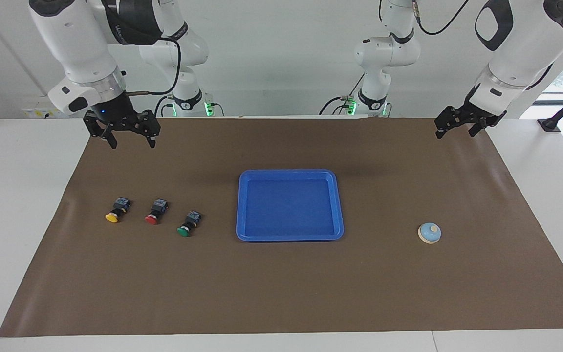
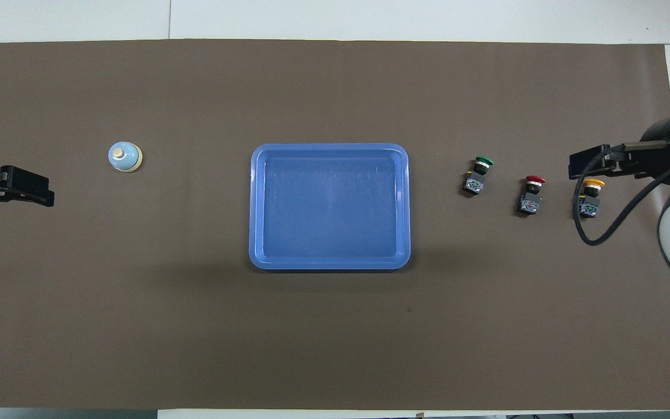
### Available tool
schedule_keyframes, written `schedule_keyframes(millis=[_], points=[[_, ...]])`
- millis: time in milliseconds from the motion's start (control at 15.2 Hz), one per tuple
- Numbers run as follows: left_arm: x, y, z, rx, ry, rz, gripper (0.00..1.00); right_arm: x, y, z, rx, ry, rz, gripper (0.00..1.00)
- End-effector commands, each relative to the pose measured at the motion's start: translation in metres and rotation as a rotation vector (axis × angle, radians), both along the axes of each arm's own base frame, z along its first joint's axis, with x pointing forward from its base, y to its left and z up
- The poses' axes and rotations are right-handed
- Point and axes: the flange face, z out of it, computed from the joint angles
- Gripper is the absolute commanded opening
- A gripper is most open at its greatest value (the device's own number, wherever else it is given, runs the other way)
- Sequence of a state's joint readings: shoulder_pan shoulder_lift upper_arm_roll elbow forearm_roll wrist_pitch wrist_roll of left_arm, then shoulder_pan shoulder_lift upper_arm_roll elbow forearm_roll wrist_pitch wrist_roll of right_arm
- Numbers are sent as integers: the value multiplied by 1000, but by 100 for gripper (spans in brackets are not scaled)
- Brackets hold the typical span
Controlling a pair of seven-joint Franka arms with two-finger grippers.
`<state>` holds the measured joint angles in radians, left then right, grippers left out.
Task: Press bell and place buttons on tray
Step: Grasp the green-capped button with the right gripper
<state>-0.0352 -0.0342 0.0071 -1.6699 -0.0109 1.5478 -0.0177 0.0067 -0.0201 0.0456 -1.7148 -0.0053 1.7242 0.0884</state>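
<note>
The right pincer point(image 1: 129, 137) hangs with jaws apart over the brown mat's right end, empty. The left pincer point(image 1: 459, 126), also apart, waits at its own end. All 3 buttons point(image 1: 154, 215) lie toward the right arm's end, the bell point(image 1: 429, 233) toward the left arm's, the tray point(image 1: 290, 236) between (bare). A good start: descend squarely over 1 button's black body.

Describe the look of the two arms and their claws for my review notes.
Both arms are glossy white with black joint sections and silver wrist rings. Each ends in a black two-finger claw: the right claw has a small blue light above it and a black cable looping to its wrist; the left claw hangs from a white wrist. Green lights glow at both bases.
</note>
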Motion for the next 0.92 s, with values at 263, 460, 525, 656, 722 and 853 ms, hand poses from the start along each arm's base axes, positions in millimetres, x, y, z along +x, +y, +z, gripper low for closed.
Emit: schedule_keyframes(millis=[263, 460, 525, 656, 722, 853], points=[[-7, 3, 2, 11, -1, 8, 100, 22, 49, -91, 25, 11, -183, 100], [-7, 3, 2, 11, -1, 8, 100, 27, 59, -138, 35, -13, -222, 100], [-7, 3, 2, 11, -1, 8, 100, 27, 59, -152, 39, -26, -238, 100], [-7, 3, 2, 11, -1, 8, 100, 21, 58, -175, 43, -48, -243, 100], [-7, 3, 2, 11, -1, 8, 100, 18, 58, -183, 43, -52, -242, 100], [-7, 3, 2, 11, -1, 8, 100, 19, 61, -195, 39, -49, -236, 100]])
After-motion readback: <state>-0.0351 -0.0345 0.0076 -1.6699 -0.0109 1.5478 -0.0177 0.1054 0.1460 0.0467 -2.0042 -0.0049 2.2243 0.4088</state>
